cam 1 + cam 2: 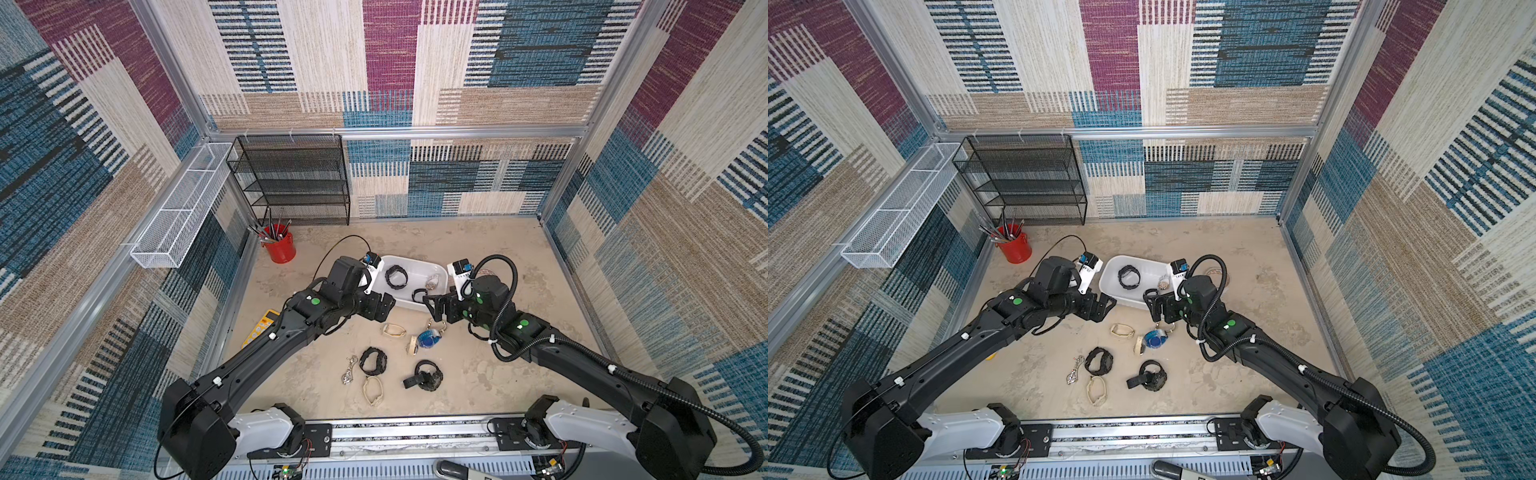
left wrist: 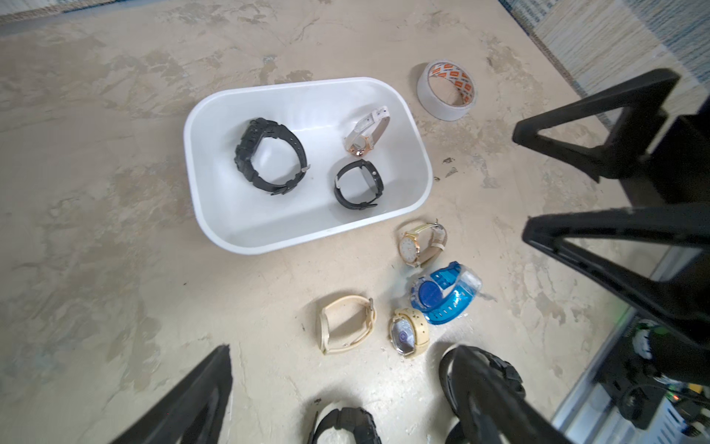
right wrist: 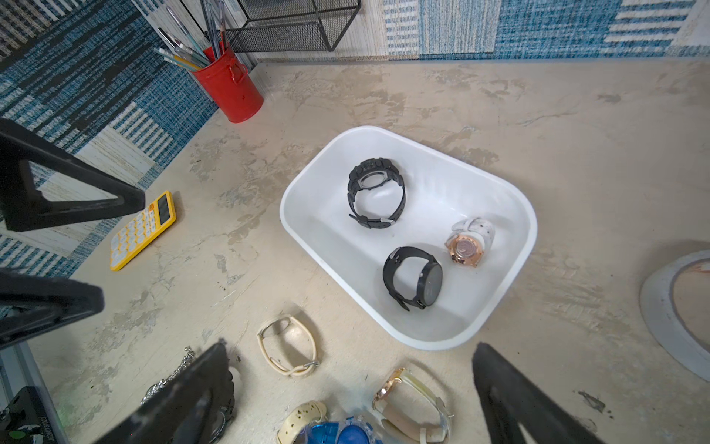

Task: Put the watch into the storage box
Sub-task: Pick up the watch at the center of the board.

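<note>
When choosing the next pick, favour the right gripper (image 1: 434, 309): spread wide, holding nothing, hanging by the near right corner of the storage box (image 1: 415, 271). Find the beige-strap watch (image 3: 411, 399) on the table (image 1: 465, 386) just near of that corner, almost under those fingers (image 3: 503, 388), slightly nearer than the tips. Note its strap loop resting on edge, long axis seemingly running across from one finger toward the other, so probably turn the wrist to close across the band. Leave the left gripper (image 1: 384, 309), likewise spread and empty, by the near left side of the box, farther from that watch. Count three watches (image 2: 271, 155) in the box already.
</note>
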